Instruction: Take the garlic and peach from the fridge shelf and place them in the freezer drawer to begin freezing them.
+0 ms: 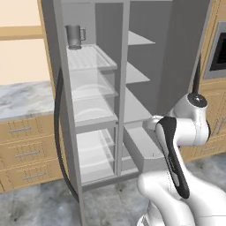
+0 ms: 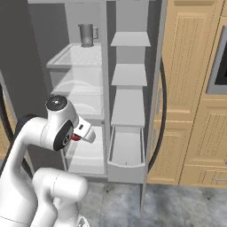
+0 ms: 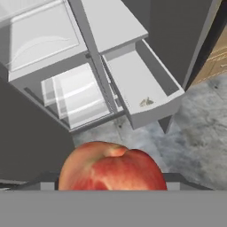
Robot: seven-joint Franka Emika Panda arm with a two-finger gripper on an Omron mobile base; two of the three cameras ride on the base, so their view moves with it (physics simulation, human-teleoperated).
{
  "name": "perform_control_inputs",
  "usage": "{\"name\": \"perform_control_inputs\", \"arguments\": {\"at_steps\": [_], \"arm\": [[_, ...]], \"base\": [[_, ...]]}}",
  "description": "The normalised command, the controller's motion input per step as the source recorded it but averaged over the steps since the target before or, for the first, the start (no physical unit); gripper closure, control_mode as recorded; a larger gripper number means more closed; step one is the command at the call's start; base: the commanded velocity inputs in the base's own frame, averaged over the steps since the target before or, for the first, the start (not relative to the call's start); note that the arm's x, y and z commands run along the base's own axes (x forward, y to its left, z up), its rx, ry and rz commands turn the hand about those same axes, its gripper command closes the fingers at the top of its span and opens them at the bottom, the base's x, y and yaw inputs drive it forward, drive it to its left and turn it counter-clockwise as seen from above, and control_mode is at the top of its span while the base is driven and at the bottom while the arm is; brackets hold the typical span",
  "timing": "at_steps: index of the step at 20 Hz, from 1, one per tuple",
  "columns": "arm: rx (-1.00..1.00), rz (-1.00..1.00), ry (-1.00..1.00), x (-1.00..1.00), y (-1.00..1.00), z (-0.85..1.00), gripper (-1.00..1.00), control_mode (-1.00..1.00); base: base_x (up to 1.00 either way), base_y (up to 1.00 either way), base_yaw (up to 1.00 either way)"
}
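The peach [image 3: 113, 166] sits right at the hand, between the fingers, which stand wide around it and seem to hold it; the hand view shows its red-orange top close up, and the right base view shows a sliver of red under the hand [image 2: 76, 138]. From the fruit, the freezer drawer [image 3: 170, 95] lies ahead and below, slightly to the right in the hand view, pulled open at the bottom of the fridge's right column. Its long axis runs front to back, away from the hand, so the coming move looks like a carry forward and down over its front wall. Inside the drawer, near the front, lies a small beige lump that is most likely the garlic [image 3: 146, 102]. In the left column the ribbed shelf [image 1: 90, 59] up top carries a grey pitcher [image 1: 74, 36]; the clear bins below it look bare.
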Motion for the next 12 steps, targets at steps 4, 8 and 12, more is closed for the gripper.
{"name": "perform_control_inputs", "arguments": {"at_steps": [4,8,12], "arm": [[0.0,0.0,0.0,0.0,0.0,0.0,1.0,1.0],[0.0,0.0,0.0,0.0,0.0,0.0,1.0,1.0],[0.0,0.0,0.0,0.0,0.0,0.0,1.0,1.0]], "base": [[0.56,0.0,-0.15],[0.16,0.0,-0.14],[0.17,0.0,-0.13]]}}
